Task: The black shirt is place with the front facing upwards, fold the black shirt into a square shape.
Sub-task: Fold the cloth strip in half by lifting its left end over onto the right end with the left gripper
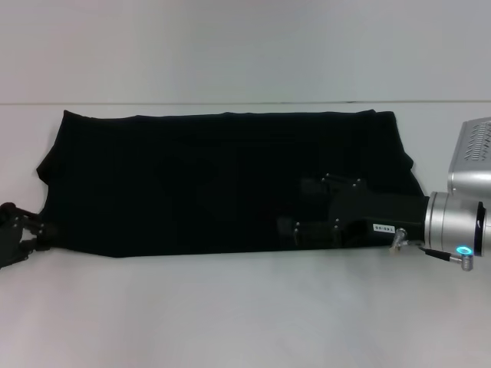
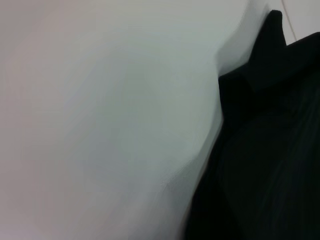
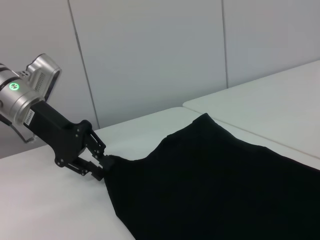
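The black shirt (image 1: 215, 176) lies flat as a wide band across the white table (image 1: 245, 314), with no print showing. At its near left corner my left gripper (image 1: 38, 234) is low on the table. The right wrist view shows the left gripper (image 3: 104, 166) half open at the edge of the black shirt (image 3: 215, 185). My right gripper (image 1: 291, 205) hovers over the shirt's near right part, its two black fingers spread apart with cloth beneath them. The left wrist view shows only the black shirt (image 2: 270, 165) beside bare table.
Bare white tabletop runs along the front of the shirt. A pale wall (image 1: 245, 46) stands behind the table's far edge. A second white table surface (image 3: 270, 95) adjoins beyond a seam in the right wrist view.
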You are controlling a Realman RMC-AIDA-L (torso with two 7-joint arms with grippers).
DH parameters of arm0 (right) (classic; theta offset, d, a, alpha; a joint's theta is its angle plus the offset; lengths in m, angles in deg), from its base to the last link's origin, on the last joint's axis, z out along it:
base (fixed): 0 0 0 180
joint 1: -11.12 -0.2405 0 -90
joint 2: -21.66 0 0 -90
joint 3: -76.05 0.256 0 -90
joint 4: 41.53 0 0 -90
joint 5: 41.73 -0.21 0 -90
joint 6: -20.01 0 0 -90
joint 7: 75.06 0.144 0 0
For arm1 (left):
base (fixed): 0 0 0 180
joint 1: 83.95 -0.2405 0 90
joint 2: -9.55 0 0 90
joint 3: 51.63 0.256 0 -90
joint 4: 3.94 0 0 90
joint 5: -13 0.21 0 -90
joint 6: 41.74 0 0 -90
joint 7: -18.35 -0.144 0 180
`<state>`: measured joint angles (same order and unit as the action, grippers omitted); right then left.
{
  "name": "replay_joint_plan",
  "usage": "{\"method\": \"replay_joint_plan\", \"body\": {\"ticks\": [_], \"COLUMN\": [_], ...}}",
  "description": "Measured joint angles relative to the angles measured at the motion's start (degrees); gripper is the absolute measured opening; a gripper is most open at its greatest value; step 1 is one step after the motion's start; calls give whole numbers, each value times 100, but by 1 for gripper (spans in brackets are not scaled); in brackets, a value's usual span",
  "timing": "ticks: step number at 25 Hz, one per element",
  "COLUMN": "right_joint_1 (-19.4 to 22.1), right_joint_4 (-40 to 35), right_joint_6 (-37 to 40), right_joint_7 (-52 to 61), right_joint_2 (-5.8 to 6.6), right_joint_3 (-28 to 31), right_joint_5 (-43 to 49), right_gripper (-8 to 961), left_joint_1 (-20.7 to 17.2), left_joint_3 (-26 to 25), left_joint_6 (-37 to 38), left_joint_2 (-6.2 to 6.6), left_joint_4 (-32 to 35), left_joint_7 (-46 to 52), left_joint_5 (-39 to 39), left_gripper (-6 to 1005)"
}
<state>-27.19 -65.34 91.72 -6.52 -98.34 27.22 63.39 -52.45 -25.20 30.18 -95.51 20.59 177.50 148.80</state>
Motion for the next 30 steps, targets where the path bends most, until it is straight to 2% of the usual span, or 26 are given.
{"method": "replay_joint_plan", "body": {"ticks": [7, 13, 21, 23, 30], "right_joint_1": [0, 0, 5, 10, 71], "right_joint_4": [5, 0, -18, -28, -47], "right_joint_6": [44, 60, 64, 64, 39], "right_joint_7": [0, -2, 13, 26, 29], "right_joint_2": [3, 4, 3, 4, 19], "right_joint_3": [2, 10, 31, 43, 80], "right_joint_5": [0, 0, 0, -1, -191], "right_gripper": [948, 948, 949, 949, 949], "left_joint_1": [8, 2, -99, -200, -460], "left_joint_3": [-1, 9, -53, -62, -74], "left_joint_6": [-24, -39, 39, 117, 249], "left_joint_2": [0, -28, -70, -137, -167], "left_joint_4": [-19, -6, 113, 303, 388], "left_joint_7": [12, 14, -79, -102, -224], "left_joint_5": [-3, 0, -61, -165, -527], "left_gripper": [283, 81, 65, 62, 59]}}
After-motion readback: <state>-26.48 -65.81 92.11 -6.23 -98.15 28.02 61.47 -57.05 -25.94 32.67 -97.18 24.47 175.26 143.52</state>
